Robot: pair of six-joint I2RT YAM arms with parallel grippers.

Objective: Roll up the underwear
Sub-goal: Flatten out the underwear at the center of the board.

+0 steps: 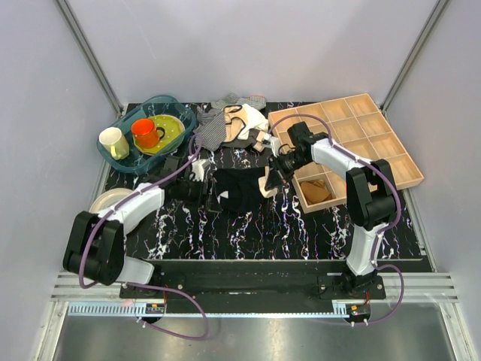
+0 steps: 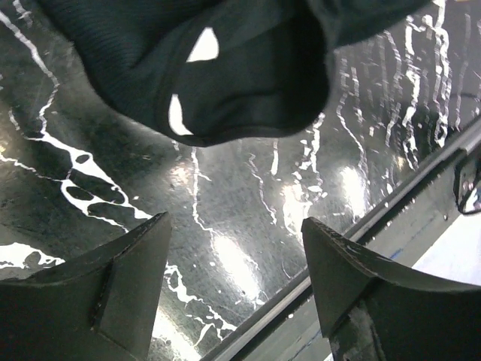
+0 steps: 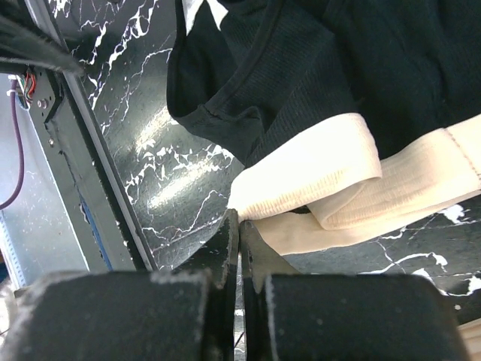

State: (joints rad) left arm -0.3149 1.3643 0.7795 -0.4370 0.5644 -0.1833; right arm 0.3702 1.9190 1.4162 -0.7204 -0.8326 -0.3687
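The underwear (image 1: 234,189) lies in a loose black heap at the middle of the bench (image 1: 248,239), between the two arms, not yet formed into a roll. Its cream waistband (image 3: 338,173) is folded over on itself on the side facing the right arm. The right end effector (image 3: 239,239) has its jaws together at the corner of that waistband. It appears to pinch the lower layer there, probably to anchor or lift the edge as the start of a roll. The left end effector (image 2: 237,278) sits low over the bench just beside the opposite side of the garment, jaws apart and empty. The black hem lies ahead of its fingers (image 2: 128,289), not between them. It is judged to be positioned to take that side. Behind the garment lies a striped cloth (image 1: 214,129). To the right stands a wooden tray (image 1: 379,143), with a tan bundle (image 1: 316,192) in a near compartment. Both are clear of the work.
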